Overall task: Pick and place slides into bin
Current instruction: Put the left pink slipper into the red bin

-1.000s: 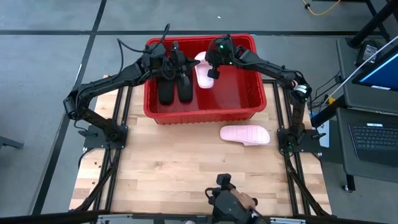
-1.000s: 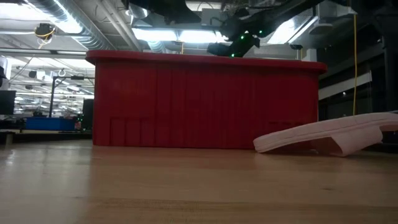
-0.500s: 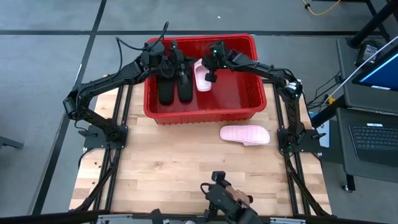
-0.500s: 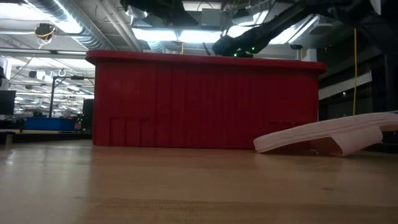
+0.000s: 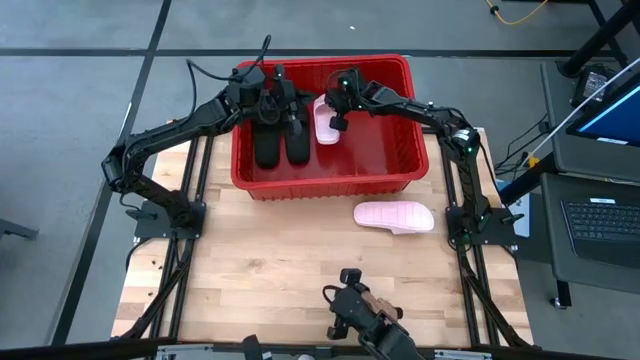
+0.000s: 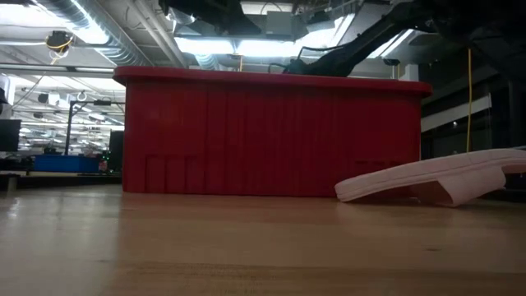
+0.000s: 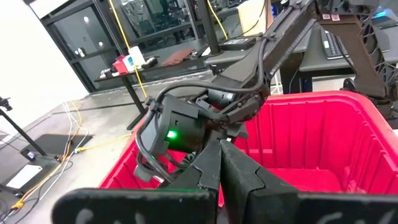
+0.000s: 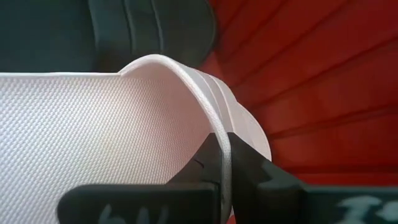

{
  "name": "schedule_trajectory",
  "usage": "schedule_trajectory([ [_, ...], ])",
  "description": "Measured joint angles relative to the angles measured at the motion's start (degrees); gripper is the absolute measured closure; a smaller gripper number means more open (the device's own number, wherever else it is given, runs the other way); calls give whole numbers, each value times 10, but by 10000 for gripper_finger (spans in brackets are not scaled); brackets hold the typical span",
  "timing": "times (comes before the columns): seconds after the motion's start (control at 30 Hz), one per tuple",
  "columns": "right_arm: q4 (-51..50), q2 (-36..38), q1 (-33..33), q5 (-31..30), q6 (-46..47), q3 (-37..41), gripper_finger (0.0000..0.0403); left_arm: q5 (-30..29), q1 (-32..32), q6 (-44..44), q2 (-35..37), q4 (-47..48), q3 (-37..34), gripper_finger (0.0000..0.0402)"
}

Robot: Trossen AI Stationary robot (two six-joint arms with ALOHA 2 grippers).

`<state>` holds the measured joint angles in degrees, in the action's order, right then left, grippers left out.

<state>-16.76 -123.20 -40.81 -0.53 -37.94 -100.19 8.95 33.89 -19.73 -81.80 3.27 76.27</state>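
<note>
Pretty clearly a robotics lab or workshop, not a home. The wooden surface (image 5: 300, 270) sits on a dark metal frame over a grey floor (image 5: 70, 150) marked with dark lines. Off to one side there's a laptop (image 5: 600, 225) and a lit monitor (image 5: 618, 105) on a cart. Looking level across, you get an open industrial ceiling with exposed ducts (image 6: 90, 33) and strip lights (image 6: 222, 45). Glass partitions (image 7: 93, 43), yellow cables (image 7: 134, 68) and stands show farther back.
</note>
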Motion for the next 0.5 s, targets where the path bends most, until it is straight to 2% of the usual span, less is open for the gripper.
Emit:
schedule_trajectory([
  [0.5,0,-16,-3,3,-12,2,391,0,0,5,0,0,0,399],
])
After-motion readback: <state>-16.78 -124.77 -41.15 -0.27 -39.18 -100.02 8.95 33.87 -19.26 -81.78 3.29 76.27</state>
